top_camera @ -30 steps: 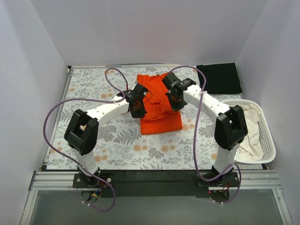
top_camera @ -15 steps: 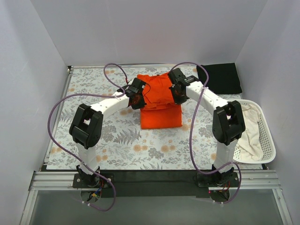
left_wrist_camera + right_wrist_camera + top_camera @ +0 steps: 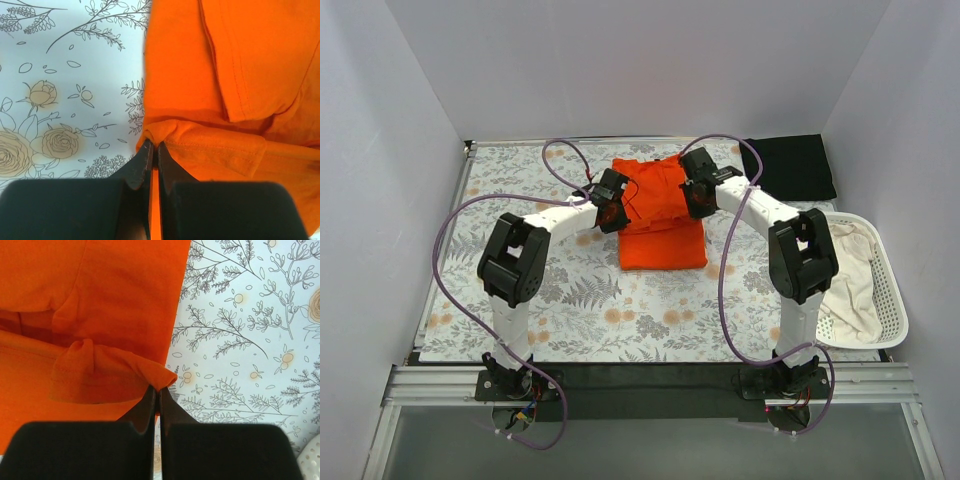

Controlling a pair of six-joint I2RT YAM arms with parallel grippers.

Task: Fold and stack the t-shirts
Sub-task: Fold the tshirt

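The orange t-shirt (image 3: 662, 215) lies partly folded in the middle of the flowered cloth. My left gripper (image 3: 613, 213) is shut on its left edge; in the left wrist view my left gripper (image 3: 153, 146) pinches a fold of the orange t-shirt (image 3: 235, 65). My right gripper (image 3: 695, 207) is shut on its right edge; in the right wrist view my right gripper (image 3: 157, 389) pinches a corner of the orange t-shirt (image 3: 100, 295). The black t-shirt (image 3: 790, 166) lies folded flat at the back right.
A white slatted basket (image 3: 893, 300) holding pale cloth stands at the right edge. The flowered cloth (image 3: 510, 200) covers the table. White walls close in the back and both sides. Purple cables loop over both arms.
Both grippers have carried the near part of the orange t-shirt away from me, over its far part. The shirt is now shorter front to back.
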